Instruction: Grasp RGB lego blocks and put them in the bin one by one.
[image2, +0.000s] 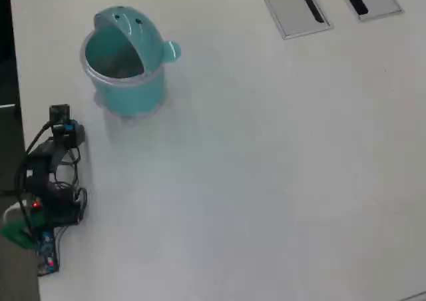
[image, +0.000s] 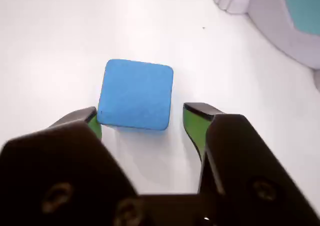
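In the wrist view the blue block (image: pixel 136 93) lies flat on the white table. My gripper (image: pixel 142 115) is open, its green-padded fingertips (image: pixel 192 120) on either side of the block's near edge. The left tip is at the block's near left corner; a gap remains on the right. The teal bin (image2: pixel 126 61) stands upright in the overhead view, and its clear rim and teal wall show at the wrist view's top right (image: pixel 300 16). The red and yellow-green blocks are not in view. In the overhead view the arm (image2: pixel 56 154) sits at the table's left edge and covers the blue block.
Two grey flat slotted panels (image2: pixel 293 8) lie at the far right of the table in the overhead view. The arm's base and cables (image2: pixel 43 241) sit at the left edge. The bin stands close beyond the arm.
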`<state>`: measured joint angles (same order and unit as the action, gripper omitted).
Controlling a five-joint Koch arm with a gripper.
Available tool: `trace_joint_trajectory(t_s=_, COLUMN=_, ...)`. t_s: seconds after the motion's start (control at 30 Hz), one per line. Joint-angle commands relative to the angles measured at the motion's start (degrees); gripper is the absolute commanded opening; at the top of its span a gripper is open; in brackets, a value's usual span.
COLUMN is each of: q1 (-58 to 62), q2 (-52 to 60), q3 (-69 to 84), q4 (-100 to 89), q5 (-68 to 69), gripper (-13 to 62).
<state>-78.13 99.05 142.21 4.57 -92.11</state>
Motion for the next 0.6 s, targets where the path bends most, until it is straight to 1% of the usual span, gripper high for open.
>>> trace_joint_trajectory(t_s=0.0, q1=0.0, q2=-0.1, q3=-2.5, q4=-2.8, q5=0.4, gripper=28.7)
trace_joint_trajectory(t_s=0.43, q1=0.1, q2=-3.3, q3=-6.2, q4=-2.9, q5=0.5, gripper=28.6)
trace_joint_trajectory(t_s=0.5, q1=0.1, q2=-3.8, q3=-6.9, q4=-3.3, q5=2.0, gripper=26.2)
trace_joint_trajectory(t_s=0.57, q1=0.1, q2=-4.7, q3=-7.6, q4=-4.3, q5=2.4, gripper=25.6)
